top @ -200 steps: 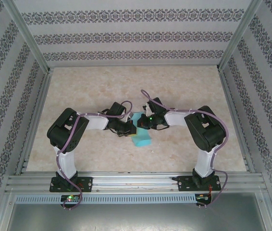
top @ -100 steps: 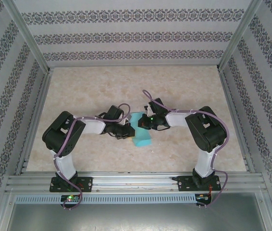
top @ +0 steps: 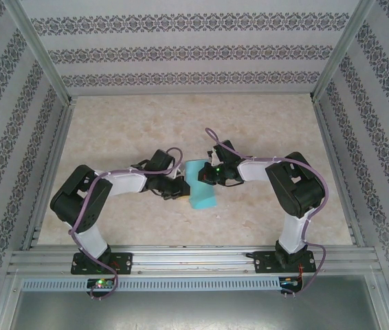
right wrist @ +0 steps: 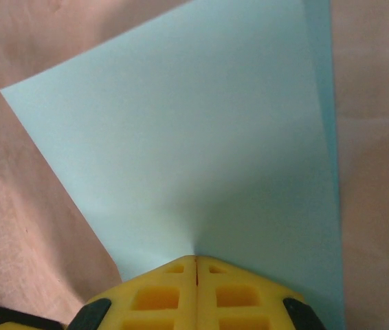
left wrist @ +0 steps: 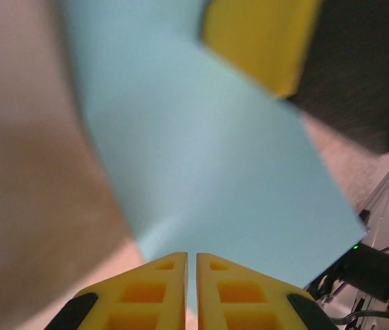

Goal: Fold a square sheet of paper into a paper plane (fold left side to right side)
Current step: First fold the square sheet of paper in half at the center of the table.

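Observation:
The square sheet of paper (top: 202, 196) is light turquoise and lies folded over into a narrow strip at the middle of the table. My right gripper (top: 205, 176) rests on its upper part. In the right wrist view that gripper (right wrist: 196, 258) is shut on the sheet (right wrist: 201, 137), which puckers toward the tips, and a lower layer edges out on the right. My left gripper (top: 179, 189) sits just left of the paper. In the left wrist view its jaws (left wrist: 192, 254) are shut to a thin slit with the blurred sheet (left wrist: 201, 158) ahead. A yellow right finger (left wrist: 263, 38) shows beyond it.
The beige marbled table (top: 132, 130) has patterned walls on three sides. An aluminium rail (top: 194, 260) with both arm bases runs along the near edge. Both forearms angle inward toward the paper.
My left arm has drawn back to the left, taking its gripper off the paper's left edge. The right arm and the paper have stayed in place.

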Robot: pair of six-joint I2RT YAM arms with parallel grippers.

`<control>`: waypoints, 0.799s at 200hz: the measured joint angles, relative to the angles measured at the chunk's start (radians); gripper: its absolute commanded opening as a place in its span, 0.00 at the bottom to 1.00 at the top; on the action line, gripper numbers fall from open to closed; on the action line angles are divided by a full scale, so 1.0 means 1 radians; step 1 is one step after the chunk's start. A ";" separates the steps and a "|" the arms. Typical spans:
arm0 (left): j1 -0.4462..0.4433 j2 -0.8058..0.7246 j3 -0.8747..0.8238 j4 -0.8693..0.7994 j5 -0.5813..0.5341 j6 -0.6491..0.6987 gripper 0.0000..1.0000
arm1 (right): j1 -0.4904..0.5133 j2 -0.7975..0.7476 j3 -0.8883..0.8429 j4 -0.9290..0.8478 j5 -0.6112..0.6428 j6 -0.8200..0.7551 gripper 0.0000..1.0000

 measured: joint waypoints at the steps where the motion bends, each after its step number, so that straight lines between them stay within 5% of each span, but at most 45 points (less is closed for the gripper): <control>1: 0.000 0.000 0.003 0.000 0.000 0.000 0.11 | 0.000 0.000 0.000 0.000 0.000 0.000 0.00; 160: -0.053 0.135 0.048 0.056 0.030 -0.026 0.11 | 0.003 0.000 0.000 0.000 0.010 0.003 0.00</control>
